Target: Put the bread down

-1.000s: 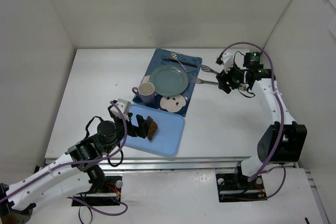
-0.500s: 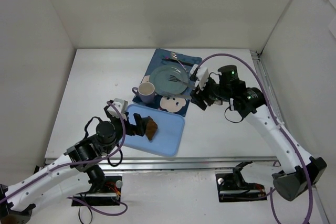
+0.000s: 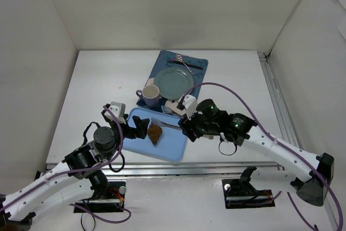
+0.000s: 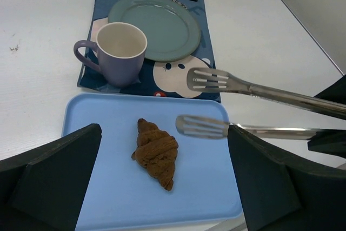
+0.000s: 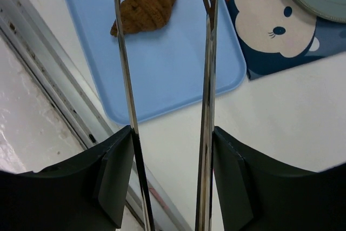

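Dark brown ridged bread (image 4: 157, 154) lies on the light blue plastic tray (image 4: 208, 190). The right gripper (image 5: 173, 166) holds long steel tongs (image 4: 208, 79), spread wide and empty, just beside it. Grasping and placing are not yet done.

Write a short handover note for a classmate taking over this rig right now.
Left claw: open, empty, over the blue tray left of the bread.
Right claw: shut on the tongs, whose tips are spread near the bread, not touching it.
Done: tongs in hand, bread flat on the tray.
To do: probably grip the bread with the tongs and carry it to the green plate.
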Tool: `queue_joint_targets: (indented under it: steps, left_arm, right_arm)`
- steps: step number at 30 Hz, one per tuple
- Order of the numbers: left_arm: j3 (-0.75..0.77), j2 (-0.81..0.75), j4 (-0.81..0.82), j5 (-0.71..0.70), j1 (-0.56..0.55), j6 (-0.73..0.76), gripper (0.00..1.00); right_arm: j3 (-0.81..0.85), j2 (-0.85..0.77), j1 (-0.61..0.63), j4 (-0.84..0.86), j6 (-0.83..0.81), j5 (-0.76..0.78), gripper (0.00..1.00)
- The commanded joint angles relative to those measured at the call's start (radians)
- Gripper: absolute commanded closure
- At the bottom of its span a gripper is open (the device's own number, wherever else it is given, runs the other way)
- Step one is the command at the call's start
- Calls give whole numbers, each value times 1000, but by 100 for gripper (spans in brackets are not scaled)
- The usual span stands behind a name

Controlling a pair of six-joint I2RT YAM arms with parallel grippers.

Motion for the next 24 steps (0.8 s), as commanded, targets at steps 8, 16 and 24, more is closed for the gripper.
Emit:
queue_joint_targets:
  steps: [8,16,24]
  left_arm:
    - [33,5,40,-19,1,5,1]
    - [36,19,40,-31,1,6,1]
    - [36,11,34,-35,1,3,1]
  right_arm:
    - [-17,-13,185,125,475,490,48]
    - [-51,68,442,137,708,756,48]
    - [-20,256,577,137,891,897,45]
